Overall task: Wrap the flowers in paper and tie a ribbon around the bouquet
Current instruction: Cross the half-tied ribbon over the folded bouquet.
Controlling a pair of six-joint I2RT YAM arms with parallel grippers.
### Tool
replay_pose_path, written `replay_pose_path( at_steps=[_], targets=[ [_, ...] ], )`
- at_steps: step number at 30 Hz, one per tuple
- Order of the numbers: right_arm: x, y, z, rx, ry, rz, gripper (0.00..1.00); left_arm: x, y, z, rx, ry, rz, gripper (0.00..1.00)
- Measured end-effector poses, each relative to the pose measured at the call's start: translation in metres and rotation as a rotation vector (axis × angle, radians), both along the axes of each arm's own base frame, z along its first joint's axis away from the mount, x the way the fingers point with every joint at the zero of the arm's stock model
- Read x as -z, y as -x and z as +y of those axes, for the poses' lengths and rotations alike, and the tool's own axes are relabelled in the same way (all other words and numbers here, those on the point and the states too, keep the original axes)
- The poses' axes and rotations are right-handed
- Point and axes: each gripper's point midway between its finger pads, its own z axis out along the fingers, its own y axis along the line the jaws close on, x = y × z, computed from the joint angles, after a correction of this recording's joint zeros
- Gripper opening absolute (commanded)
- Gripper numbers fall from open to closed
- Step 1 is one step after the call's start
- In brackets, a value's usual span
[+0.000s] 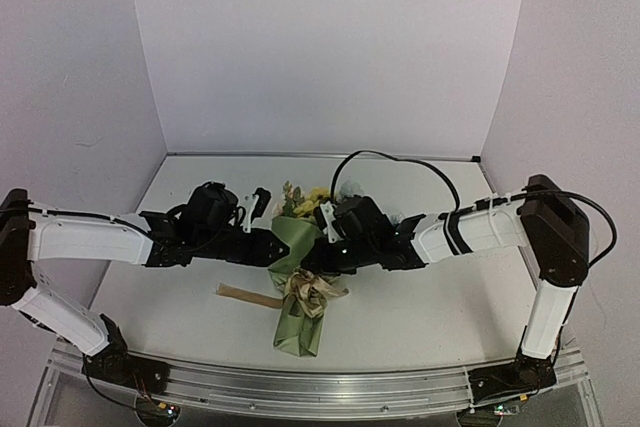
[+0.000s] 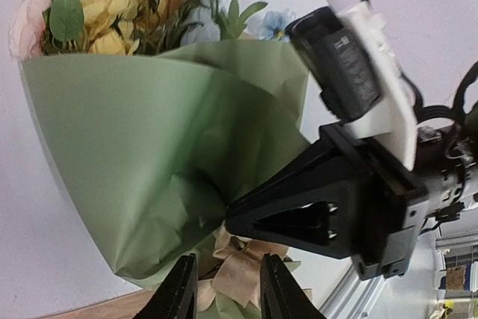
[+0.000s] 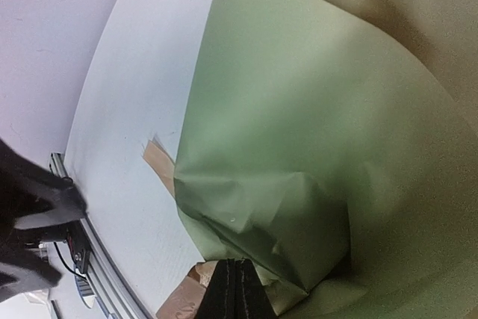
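Wrapped bouquet [image 1: 298, 282] on the tabletop [image 1: 430, 312].
Left claw [image 2: 228, 270] apart astride the ribbon [image 1: 312, 292] (contact unclear); right claw [image 3: 235, 268] together, tips at the paper [image 3: 299, 110].

Lying flat near the middle of the white table [image 1: 430, 302]: a slim cone-shaped bouquet [image 1: 300, 325], mouth toward 12 o'clock, pointed foot toward 6 o'clock, tilted only slightly. Wrapped in a creased, matte olive-green paper sheet [image 1: 292, 243], folded over itself, widest at the 12 o'clock end and narrowing below the waist. Spilling from the mouth, artificial flowers [image 1: 306, 199] with yellow and pale blue-white blooms and green leaves, stems hidden inside. Cinched round the waist, a glossy tan-beige fabric ribbon [image 1: 313, 292], tied in a loose bow, one flat tail trailing toward 9 o'clock across the table.
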Motion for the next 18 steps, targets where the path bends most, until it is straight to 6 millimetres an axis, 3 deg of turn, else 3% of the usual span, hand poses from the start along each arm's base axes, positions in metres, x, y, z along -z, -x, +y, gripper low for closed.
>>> replay_pose_path(
  at_steps=[7,12,18],
  targets=[
    [0.003,0.002,-0.001,0.001,-0.014,-0.015,0.0,0.042,0.02,-0.012,0.124,-0.036,0.136,0.34],
    [0.0,0.004,-0.001,0.002,-0.029,-0.03,0.0,0.042,0.024,-0.019,0.159,-0.012,0.157,0.38],
    [-0.004,0.004,0.0,0.004,-0.045,-0.045,0.0,0.044,0.021,-0.028,0.174,0.003,0.159,0.36]
  ],
)
